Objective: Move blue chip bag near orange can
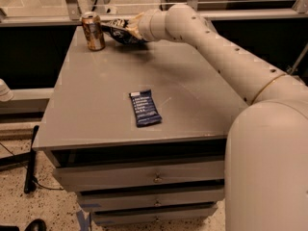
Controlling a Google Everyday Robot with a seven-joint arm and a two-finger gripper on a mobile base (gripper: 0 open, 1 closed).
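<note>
The orange can [93, 31] stands upright at the far left corner of the grey table [106, 90]. My arm reaches across the back of the table. My gripper [115, 28] is just right of the can and opening to let go of the blue chip bag [126, 35]. The bag is dark, crumpled and partly hidden under the wrist. It sits at or just above the table top, touching the can.
A flat dark blue bar wrapper [145, 108] lies in the middle of the table, toward the front. Drawers [154, 177] sit under the table top. A glass partition and rail [216, 8] run behind the table. My arm's big elbow [269, 158] fills the right foreground.
</note>
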